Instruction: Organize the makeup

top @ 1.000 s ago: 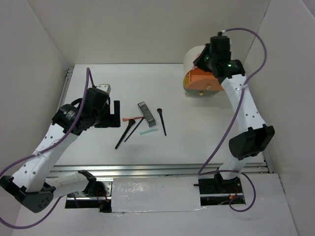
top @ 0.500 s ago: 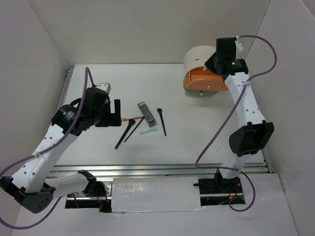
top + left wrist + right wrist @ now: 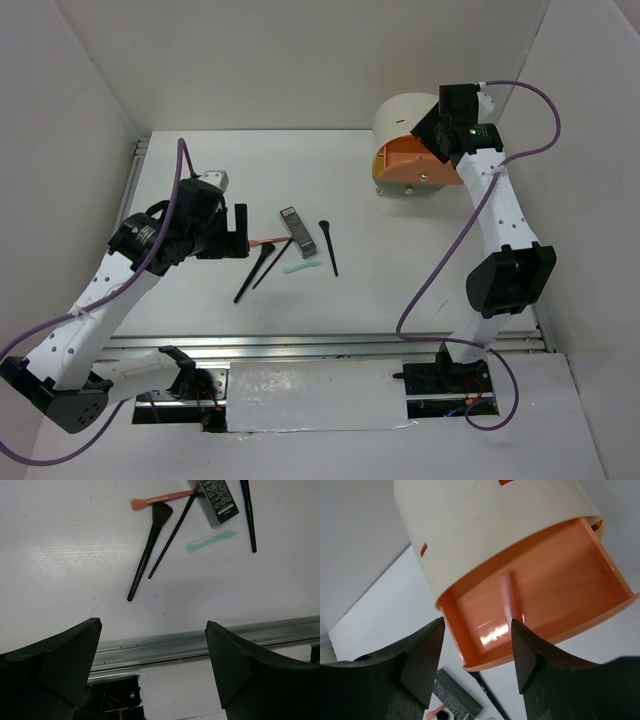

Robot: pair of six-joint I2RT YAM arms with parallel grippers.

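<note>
The makeup lies mid-table: a dark grey box (image 3: 298,231), a coral-pink brush (image 3: 262,243), two black brushes (image 3: 256,270) side by side, a further black brush (image 3: 328,248) and a mint-green stick (image 3: 301,268). My left gripper (image 3: 238,232) is open and empty, just left of the coral-pink brush. The left wrist view shows the coral-pink brush (image 3: 160,499), black brush (image 3: 150,550), box (image 3: 216,497) and mint stick (image 3: 211,541) beyond the left gripper (image 3: 152,665). My right gripper (image 3: 477,655) is open and empty above the pulled-out orange drawer (image 3: 580,610). What looks like a coral-pink stick (image 3: 509,597) lies inside it.
The cream round-topped box (image 3: 405,115) stands at the back right with its orange drawer (image 3: 420,172) pulled out toward the table's middle. White walls close in the left, back and right. A metal rail (image 3: 330,343) runs along the near edge.
My right gripper has shifted slightly to the right, still over the drawer. My left gripper has crept slightly right toward the makeup. The makeup on the table has not moved.
</note>
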